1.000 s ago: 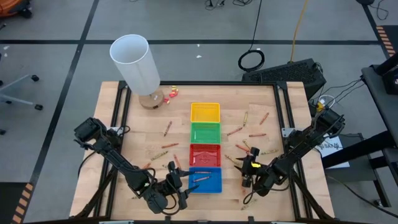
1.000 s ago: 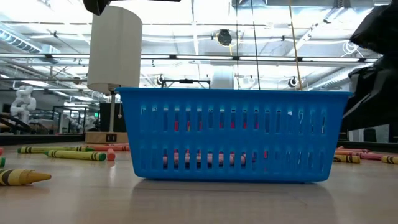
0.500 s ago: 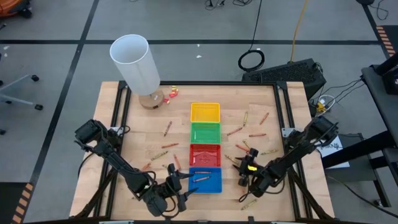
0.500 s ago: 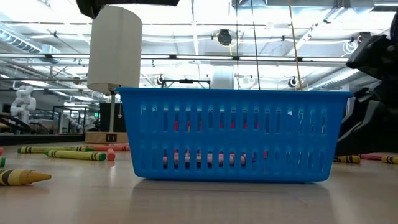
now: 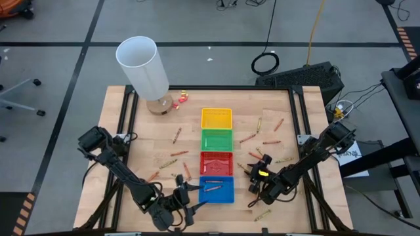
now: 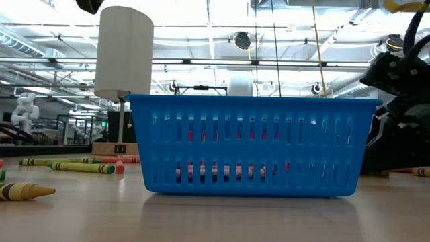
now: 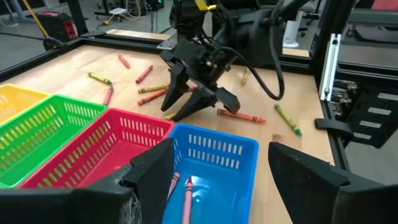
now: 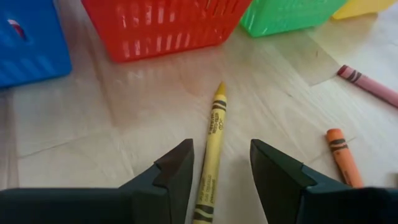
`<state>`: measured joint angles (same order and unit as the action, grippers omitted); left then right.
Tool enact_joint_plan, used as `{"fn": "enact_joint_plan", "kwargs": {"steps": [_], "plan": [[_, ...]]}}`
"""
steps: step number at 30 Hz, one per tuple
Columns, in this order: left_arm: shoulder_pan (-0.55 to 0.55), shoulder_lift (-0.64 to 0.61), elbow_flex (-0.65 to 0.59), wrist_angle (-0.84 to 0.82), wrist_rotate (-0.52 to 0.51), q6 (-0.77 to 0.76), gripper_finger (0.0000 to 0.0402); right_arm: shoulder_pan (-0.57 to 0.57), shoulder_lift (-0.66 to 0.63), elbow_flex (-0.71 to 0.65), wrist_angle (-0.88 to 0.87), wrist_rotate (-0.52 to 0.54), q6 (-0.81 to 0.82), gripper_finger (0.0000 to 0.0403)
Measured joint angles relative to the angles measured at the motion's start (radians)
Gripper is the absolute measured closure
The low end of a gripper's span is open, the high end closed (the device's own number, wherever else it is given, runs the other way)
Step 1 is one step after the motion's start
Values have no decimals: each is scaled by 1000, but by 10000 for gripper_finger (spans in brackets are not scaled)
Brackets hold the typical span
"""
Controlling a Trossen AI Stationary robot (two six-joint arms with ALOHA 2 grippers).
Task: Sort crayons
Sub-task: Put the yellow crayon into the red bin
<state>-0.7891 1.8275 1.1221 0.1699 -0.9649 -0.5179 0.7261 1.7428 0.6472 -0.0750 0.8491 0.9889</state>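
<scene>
crayon (image 8: 212, 154) lies flat on worktop (image 8: 93, 149) by red tray (image 8: 161, 25), between parted fingers of right end effector (image 8: 221, 180). light, stiff, waxy; pinch mid-length. left end effector (image 7: 217, 180) wide, over blue tray (image 7: 211, 180).

We see a pale wooden table (image 5: 144, 141) carrying four slotted plastic trays in a column: yellow (image 5: 216, 118), green (image 5: 216, 139), red (image 5: 216, 162) and blue (image 5: 218, 190). Thin wax crayons (image 5: 270, 141) lie scattered on both sides. A tall white cylinder (image 5: 144, 70) stands at one far corner.
</scene>
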Motion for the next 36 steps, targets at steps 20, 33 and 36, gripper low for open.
{"fn": "enact_joint_plan", "kwargs": {"steps": [20, 33, 36], "plan": [[-17, 0, 0, 0, -5, 1, 139, 0, 0, 1, 4, -42, 46, 376], [-17, 51, 1, 18, -6, -26, 139, 3, -50, -1, -16, -102, 23, 395], [-16, 52, 1, 21, -7, -26, 139, 6, -87, -2, -21, -112, -6, 397]]}}
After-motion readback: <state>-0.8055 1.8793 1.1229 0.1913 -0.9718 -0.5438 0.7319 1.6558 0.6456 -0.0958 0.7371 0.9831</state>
